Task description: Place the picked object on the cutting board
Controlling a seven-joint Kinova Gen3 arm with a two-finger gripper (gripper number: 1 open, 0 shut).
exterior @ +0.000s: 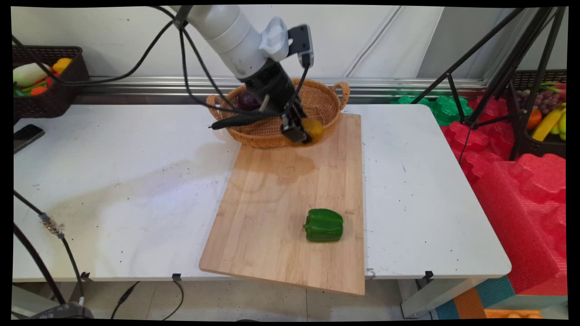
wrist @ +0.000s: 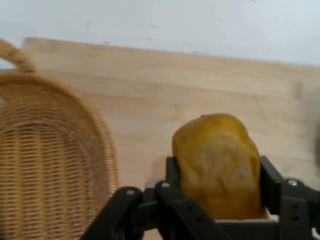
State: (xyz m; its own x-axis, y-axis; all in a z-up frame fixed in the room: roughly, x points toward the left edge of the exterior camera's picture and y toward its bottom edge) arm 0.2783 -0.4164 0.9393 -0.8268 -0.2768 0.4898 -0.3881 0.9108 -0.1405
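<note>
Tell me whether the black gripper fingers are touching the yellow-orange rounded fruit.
Touching. The hand view shows the black gripper with its fingers pressed against both sides of the yellow-orange rounded fruit, no gap visible, above the wooden cutting board.

The basket (wrist: 45,160) is cut off by the hand view's left and bottom edges. Inside the basket (exterior: 276,113), a dark purple thing (exterior: 248,100) sits half hidden behind the arm; its kind is unclear. The yellow fruit (wrist: 217,167) hides its own underside between the 2 fingers (wrist: 172,172).
</note>
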